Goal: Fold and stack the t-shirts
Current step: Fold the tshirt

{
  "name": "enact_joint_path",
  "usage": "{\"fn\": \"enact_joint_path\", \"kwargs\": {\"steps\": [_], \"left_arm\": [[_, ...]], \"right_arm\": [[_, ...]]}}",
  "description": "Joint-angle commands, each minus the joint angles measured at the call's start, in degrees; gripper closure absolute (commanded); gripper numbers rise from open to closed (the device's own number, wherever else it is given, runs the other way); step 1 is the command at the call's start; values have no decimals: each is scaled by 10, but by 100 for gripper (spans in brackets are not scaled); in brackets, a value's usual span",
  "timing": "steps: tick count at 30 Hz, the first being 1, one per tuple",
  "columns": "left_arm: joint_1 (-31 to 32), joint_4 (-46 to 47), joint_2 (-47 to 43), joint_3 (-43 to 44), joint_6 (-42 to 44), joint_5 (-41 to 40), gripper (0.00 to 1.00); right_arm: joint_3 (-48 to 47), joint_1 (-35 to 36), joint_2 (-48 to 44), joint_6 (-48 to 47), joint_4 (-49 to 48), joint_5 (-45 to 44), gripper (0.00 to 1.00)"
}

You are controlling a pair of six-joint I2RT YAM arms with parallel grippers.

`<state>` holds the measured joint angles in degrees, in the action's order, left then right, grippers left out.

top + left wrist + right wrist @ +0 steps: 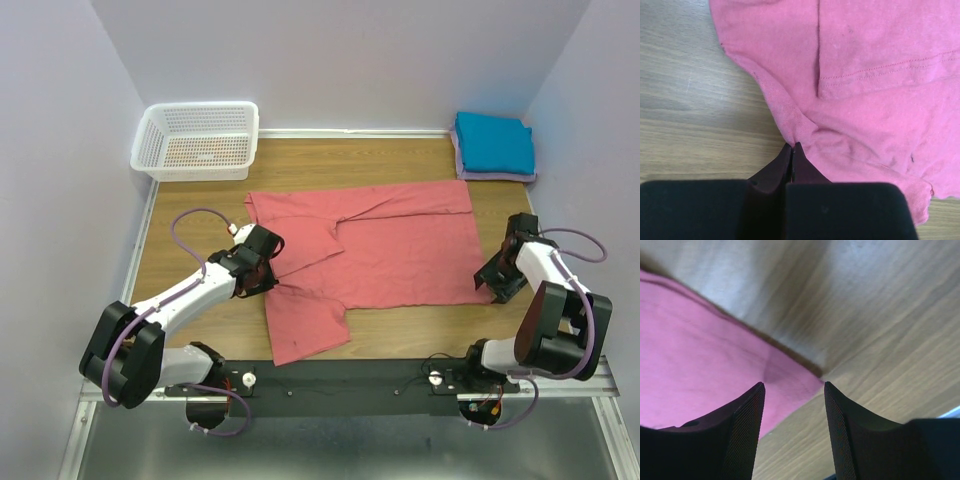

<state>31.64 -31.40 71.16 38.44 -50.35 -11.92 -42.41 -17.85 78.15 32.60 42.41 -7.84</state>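
Note:
The salmon-pink t-shirt (400,245) lies spread across the wooden table, one sleeve folded over its body and a flap hanging toward the front edge. My left gripper (268,262) is shut on the shirt's left edge; in the left wrist view its tips (792,146) pinch a fold of the pink cloth (865,100). My right gripper (492,280) is open at the shirt's front right corner; in the right wrist view (794,386) that corner (790,377) lies between its fingers. The teal-blue t-shirt (494,143) lies folded on the pale lavender one (494,176) at the back right.
A white lattice basket (197,140) stands at the back left corner. Grey walls close the table on the left, back and right. A black rail (350,385) with the arm bases runs along the front edge.

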Motion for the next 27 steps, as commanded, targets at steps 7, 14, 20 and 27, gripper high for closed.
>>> {"fn": "enact_joint_path", "kwargs": {"steps": [7,14,20,27], "left_arm": [[3,19,-8,-9,10,-4,100],[1,20,-11,-8,15,-6,100],[-6,13,-19,-10,17,0,100],[-17,8,-37,-15,19,7,100]], "right_arm": [[-3,-13,30,25,44,-24,48],[14,-23,51,35,12,-7,50],[27,-26,65,50,-10,-1,61],[25,-29,62,49,-10,-11,86]]}}
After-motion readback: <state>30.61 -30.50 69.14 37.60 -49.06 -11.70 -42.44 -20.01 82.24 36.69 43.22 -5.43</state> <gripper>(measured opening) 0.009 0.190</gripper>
